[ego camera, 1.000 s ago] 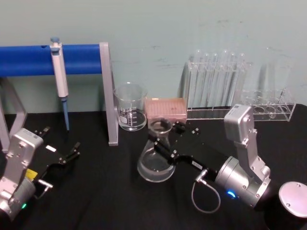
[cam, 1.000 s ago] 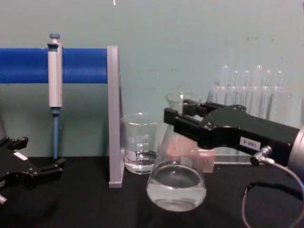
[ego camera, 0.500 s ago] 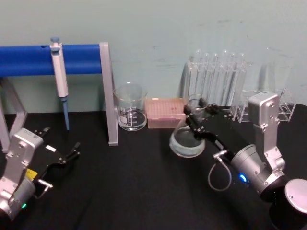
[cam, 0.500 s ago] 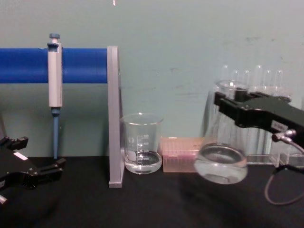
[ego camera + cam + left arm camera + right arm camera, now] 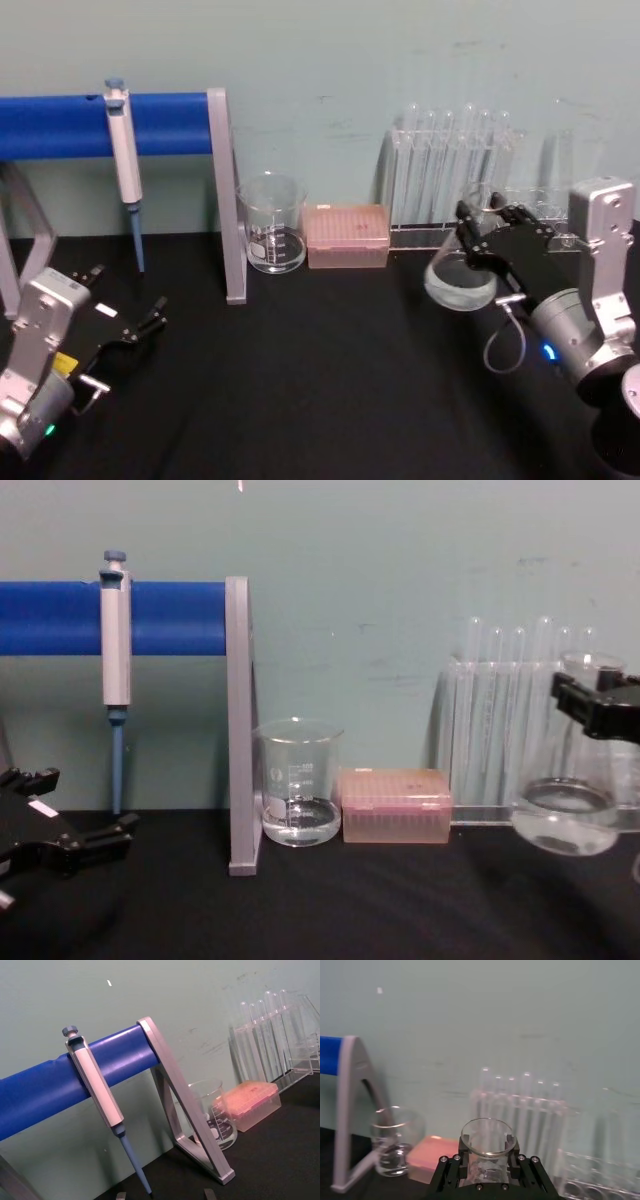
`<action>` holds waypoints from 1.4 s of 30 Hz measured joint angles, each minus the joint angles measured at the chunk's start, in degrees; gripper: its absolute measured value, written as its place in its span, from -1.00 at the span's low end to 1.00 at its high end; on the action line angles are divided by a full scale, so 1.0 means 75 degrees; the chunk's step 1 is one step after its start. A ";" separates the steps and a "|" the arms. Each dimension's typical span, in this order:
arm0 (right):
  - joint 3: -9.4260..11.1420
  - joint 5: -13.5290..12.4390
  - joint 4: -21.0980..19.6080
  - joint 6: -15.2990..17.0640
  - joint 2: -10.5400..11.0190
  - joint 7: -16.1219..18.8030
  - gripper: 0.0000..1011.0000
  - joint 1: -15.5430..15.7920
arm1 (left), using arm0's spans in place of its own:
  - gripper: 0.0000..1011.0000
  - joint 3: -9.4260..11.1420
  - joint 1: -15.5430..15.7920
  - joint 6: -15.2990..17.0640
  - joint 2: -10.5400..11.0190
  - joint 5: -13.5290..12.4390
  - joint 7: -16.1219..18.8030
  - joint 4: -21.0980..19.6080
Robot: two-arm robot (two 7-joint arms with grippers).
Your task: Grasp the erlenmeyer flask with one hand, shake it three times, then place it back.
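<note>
While clear of the black table (image 5: 300, 390), the conical glass erlenmeyer flask (image 5: 459, 284), neck tight in the right gripper (image 5: 487, 224).

black right end effector (image 5: 476, 228), grey wrist (image 5: 568, 336)

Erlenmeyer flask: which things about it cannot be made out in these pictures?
- Right wrist view: the right tool hides the erlenmeyer flask below its neck.
- Chest view: the picture's right edge cuts the right tool off.
- Head view: the flask's markings are too small to read.
</note>
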State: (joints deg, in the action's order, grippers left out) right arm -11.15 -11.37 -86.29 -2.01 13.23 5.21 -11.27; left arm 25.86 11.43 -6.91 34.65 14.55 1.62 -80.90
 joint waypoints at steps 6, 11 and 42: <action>0.0215 0.0131 0.0030 0.0060 -0.0071 -0.0099 -0.11 0.0008 | 0.98 0.0000 0.0000 0.0000 0.0000 0.0000 0.0000 0.0000; 0.0274 0.0206 0.0031 0.0083 -0.0124 -0.0031 -0.11 0.0016 | 0.98 0.0001 0.0000 0.0000 0.0000 0.0000 0.0000 0.0000; -0.0888 -0.0318 -0.0538 -0.0087 0.0254 0.2415 -0.11 0.0171 | 0.98 0.0000 0.0000 0.0000 0.0000 0.0000 0.0000 0.0000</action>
State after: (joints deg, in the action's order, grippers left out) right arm -17.81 -13.76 -90.32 -2.67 15.13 23.32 -9.99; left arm 25.86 11.43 -6.91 34.64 14.55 1.62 -80.90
